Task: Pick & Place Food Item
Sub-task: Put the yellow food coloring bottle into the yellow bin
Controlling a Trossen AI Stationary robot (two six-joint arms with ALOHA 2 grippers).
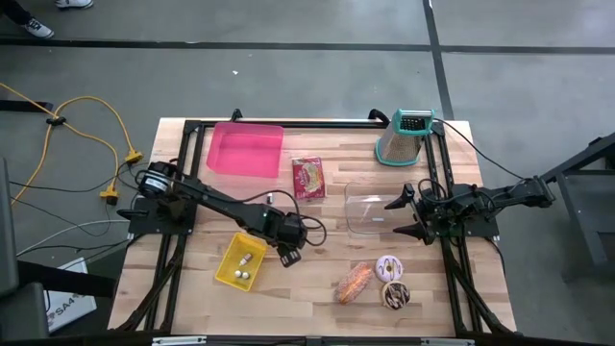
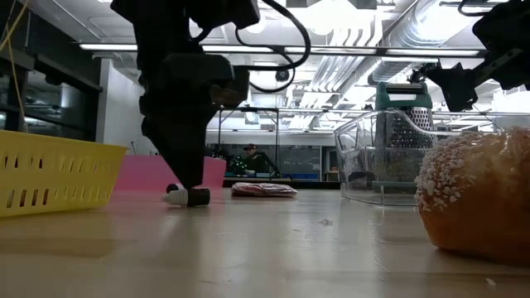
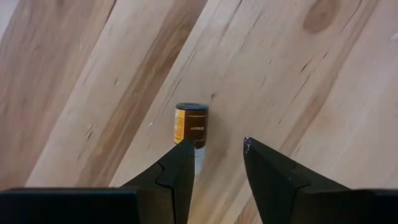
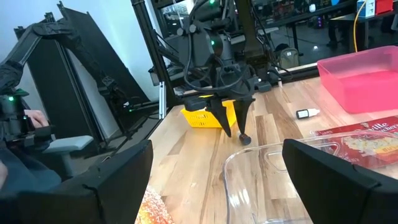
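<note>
A small bottle [image 3: 191, 125] with a dark base, a brown label and a white cap lies on its side on the wood table, near the yellow basket [image 1: 240, 261]. My left gripper [image 3: 216, 146] points steeply down over it, open, with nothing between its fingers. One fingertip [image 3: 181, 151] stands over the bottle's white end. In the low view the bottle [image 2: 189, 196] lies right under the fingertips. My right gripper [image 1: 402, 213] waits open at the table's right, level, facing the clear container [image 1: 370, 211]. My left gripper comes from above, slanting down. One fingertip [image 3: 184, 148] covers the bottle's white end [image 3: 198, 152]. I cannot tell whether it touches the bottle. The bottle lies flat on the table, its dark end pointing away from the fingers.
A pink tray [image 1: 246, 149], a snack packet [image 1: 308, 178] and a metal grater [image 1: 404, 139] stand toward the far side. A bread roll [image 1: 354, 282] and two doughnuts [image 1: 390, 281] lie near the front edge. Another small bottle [image 4: 308, 113] lies by the pink tray.
</note>
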